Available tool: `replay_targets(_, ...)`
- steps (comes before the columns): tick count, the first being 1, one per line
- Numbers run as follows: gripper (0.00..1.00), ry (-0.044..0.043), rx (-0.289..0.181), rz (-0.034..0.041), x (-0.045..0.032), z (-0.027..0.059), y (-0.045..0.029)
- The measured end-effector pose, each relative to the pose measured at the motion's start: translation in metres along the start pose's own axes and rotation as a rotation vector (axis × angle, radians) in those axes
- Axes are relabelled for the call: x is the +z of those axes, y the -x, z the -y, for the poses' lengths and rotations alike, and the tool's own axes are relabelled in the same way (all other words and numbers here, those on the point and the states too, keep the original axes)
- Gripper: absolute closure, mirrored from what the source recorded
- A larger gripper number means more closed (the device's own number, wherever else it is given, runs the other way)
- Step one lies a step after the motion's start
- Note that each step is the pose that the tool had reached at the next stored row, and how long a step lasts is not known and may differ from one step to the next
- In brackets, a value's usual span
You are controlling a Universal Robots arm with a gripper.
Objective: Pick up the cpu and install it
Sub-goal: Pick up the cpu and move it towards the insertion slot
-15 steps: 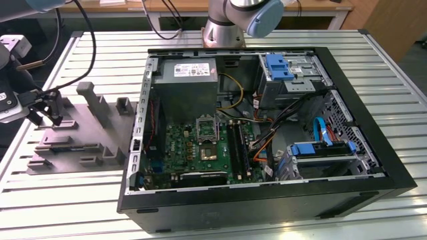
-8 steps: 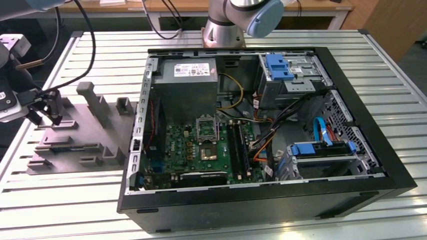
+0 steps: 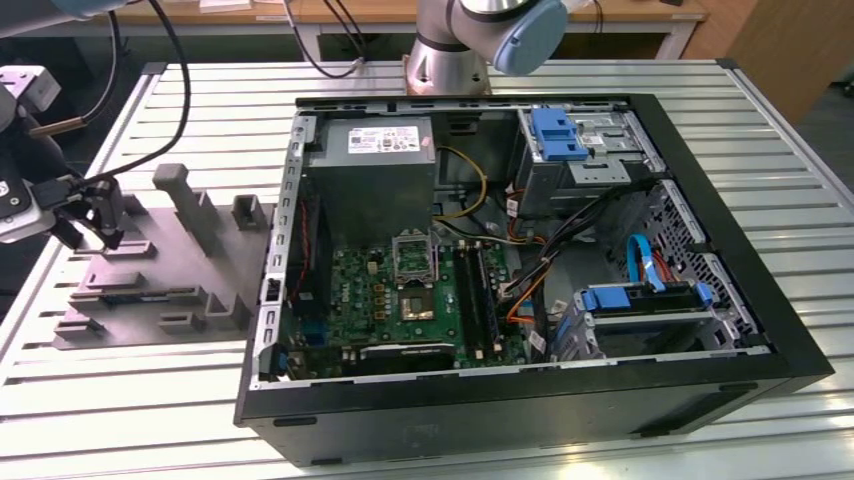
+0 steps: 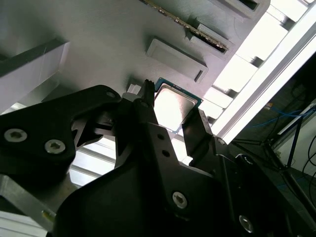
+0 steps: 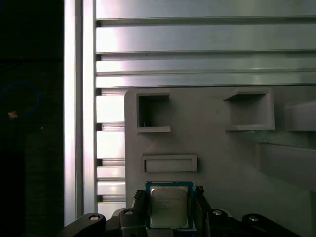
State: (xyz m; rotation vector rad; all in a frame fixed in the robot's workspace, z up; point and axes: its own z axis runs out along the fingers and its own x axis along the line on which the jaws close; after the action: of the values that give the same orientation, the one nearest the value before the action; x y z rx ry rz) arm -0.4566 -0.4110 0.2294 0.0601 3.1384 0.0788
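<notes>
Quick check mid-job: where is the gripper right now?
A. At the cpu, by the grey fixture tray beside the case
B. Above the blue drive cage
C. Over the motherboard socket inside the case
A: the first wrist view shows the gripper right at the cpu, against the grey fixture tray, outside the case.
</notes>
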Motion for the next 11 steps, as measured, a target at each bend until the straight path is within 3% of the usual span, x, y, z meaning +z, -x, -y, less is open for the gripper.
replay_targets(11,0.53,0.0000,0.000,-0.0001,-0.0019,-0.0001,0.0000)
